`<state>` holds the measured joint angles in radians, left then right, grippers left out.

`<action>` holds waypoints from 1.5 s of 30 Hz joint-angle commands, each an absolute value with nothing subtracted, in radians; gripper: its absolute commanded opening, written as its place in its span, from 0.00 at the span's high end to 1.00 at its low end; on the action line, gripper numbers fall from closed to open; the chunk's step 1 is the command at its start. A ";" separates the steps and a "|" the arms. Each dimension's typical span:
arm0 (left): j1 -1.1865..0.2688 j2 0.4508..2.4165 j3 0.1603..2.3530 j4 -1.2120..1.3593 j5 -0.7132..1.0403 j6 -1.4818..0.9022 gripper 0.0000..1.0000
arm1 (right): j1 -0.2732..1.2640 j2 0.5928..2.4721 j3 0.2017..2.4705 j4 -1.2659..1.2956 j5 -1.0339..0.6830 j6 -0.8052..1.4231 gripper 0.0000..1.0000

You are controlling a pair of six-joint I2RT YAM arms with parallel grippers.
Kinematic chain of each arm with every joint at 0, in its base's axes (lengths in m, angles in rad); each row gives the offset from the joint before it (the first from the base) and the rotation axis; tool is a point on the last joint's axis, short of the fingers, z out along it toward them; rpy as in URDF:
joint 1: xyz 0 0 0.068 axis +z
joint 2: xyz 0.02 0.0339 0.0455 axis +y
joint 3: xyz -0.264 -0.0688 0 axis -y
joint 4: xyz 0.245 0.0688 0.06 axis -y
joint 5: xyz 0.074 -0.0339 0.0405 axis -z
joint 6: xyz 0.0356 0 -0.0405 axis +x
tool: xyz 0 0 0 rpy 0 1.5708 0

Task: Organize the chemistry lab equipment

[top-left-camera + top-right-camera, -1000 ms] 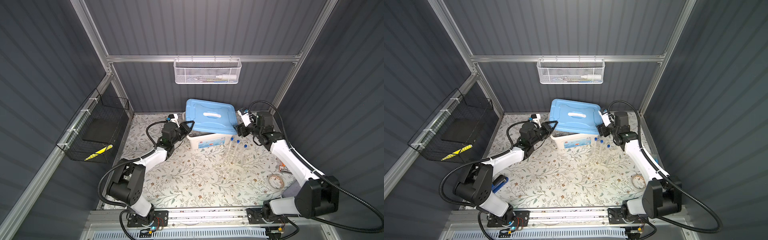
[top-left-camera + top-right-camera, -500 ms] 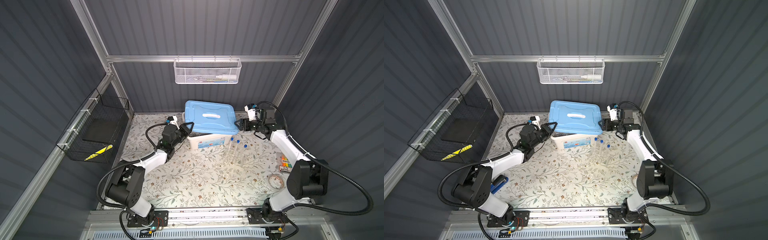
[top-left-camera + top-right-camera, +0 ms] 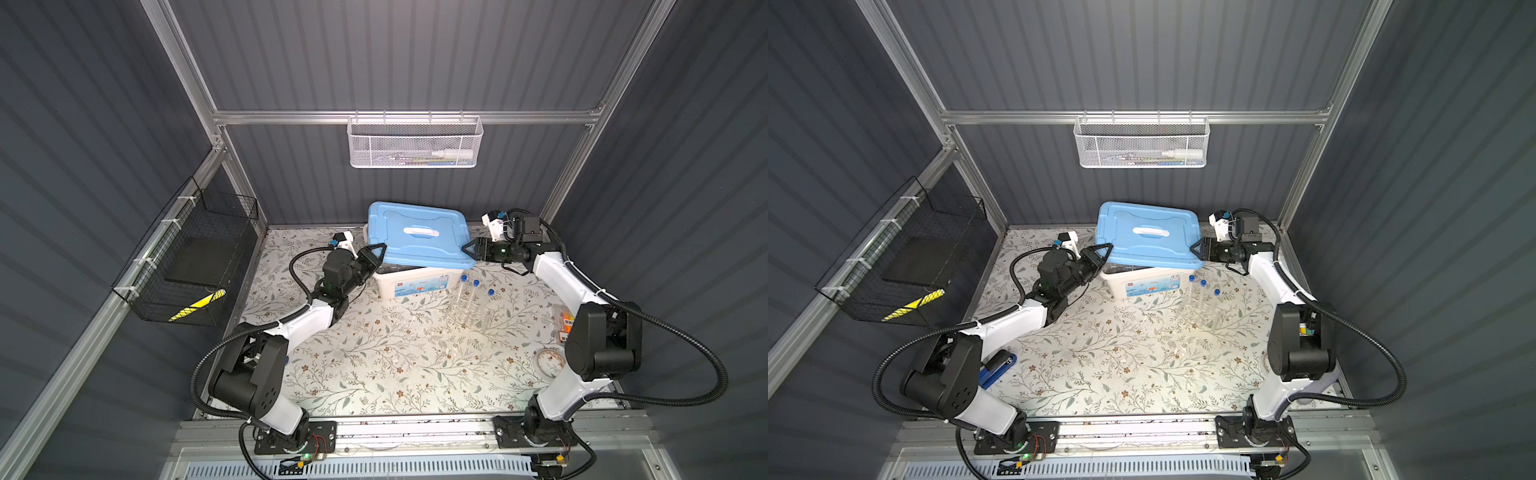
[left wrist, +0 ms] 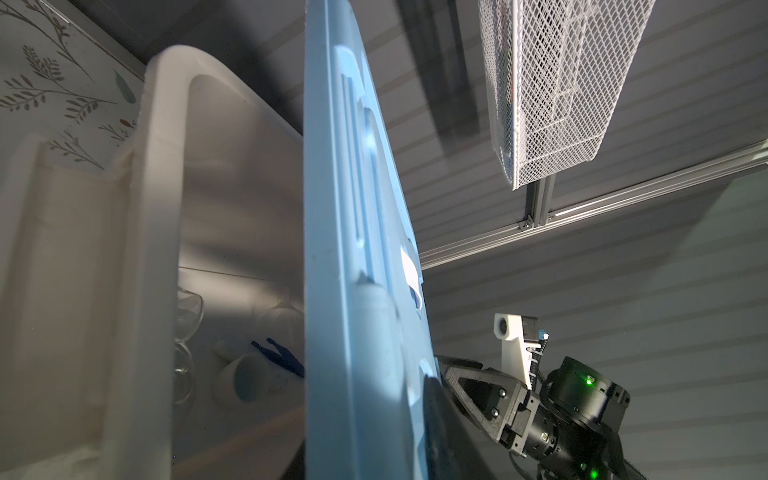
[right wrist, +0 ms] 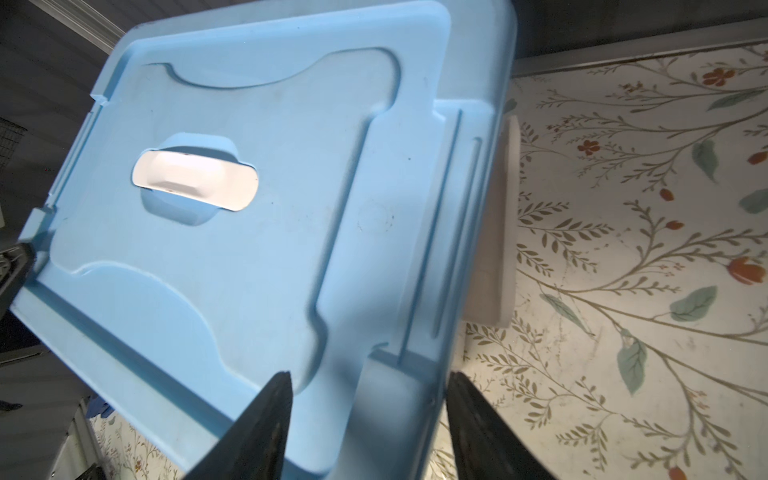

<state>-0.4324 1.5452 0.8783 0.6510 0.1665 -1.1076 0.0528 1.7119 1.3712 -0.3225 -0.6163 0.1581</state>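
Right gripper [image 3: 467,249] moves in to right edge of rectangular light-blue plastic lid [image 3: 395,249], jaws spread astride it; left gripper [image 3: 377,252] pinches its left corner

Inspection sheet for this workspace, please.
Surface: floral-print tabletop, white bin at back.
Job's things: blue-capped test tubes upright in clear rack beside bin; blue tweezers, small white bowl, glass vessels inside bin.
Clutter: stapler near left arm base; marker pack and tape roll by right arm.
Hands: left hand shut on blue lid's left edge, lid raised; right hand open astride its right edge.
Cables: black conduits loop off both arms.
Surroundings: white mesh basket on rear rail; black wire basket on left wall.
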 commanded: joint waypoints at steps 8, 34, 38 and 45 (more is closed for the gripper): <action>-0.426 1.503 0.845 0.647 0.115 -1.060 0.65 | 0.050 1.770 1.466 -0.337 -0.709 0.226 0.42; -0.429 1.412 0.810 0.555 0.079 -1.022 0.55 | 0.048 1.796 1.486 -0.421 -0.659 0.232 0.38; -0.430 1.395 0.810 0.511 0.072 -1.007 0.48 | 0.048 1.806 1.496 -0.403 -0.688 0.253 0.39; -0.431 1.351 0.810 0.400 0.050 -0.963 0.33 | 0.050 1.835 1.529 -0.398 -0.724 0.280 0.42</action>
<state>-0.4324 1.3869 0.8120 0.4534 0.0696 -1.0084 0.0521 1.8194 1.4948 -0.4046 -0.6827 0.2600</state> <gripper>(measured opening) 0.667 0.582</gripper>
